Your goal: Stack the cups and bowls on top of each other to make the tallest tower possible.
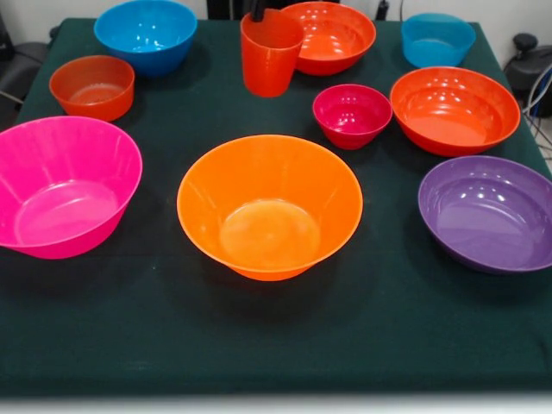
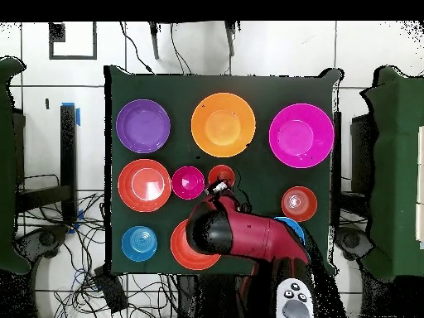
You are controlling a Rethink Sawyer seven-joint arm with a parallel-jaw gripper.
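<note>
From the front, your gripper point(image 1: 257, 12) dips into the cup point(image 1: 271, 52) at 12 o'clock and holds it. Overhead, the cup point(image 2: 221, 175) is held in the air beside the magenta bowl point(image 2: 188, 182).

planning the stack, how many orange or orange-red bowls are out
4: large orange bowl at centre, small one far left, red-orange bowl at right, another behind the cup. None seems hidden.
</note>
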